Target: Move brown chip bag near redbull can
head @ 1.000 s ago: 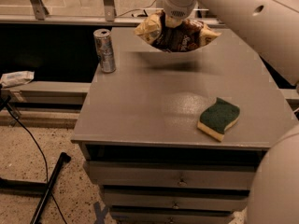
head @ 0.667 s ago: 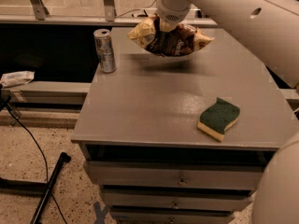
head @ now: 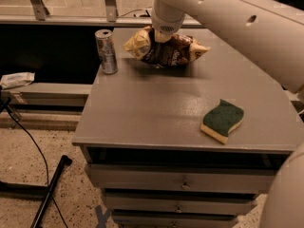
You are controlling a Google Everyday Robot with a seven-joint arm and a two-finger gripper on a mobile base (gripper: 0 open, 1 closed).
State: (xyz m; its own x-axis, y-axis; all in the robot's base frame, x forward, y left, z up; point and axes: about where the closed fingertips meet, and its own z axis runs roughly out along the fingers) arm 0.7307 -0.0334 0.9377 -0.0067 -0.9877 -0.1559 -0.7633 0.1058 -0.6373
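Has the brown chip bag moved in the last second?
Yes. The brown chip bag, held in the gripper, has shifted lower and closer to the redbull can, which stands unmoved at the back-left corner of the table.

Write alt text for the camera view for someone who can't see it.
The gripper holds the brown chip bag just above the grey cabinet top, close beside the upright redbull can. A green-and-yellow sponge lies near the front corner.
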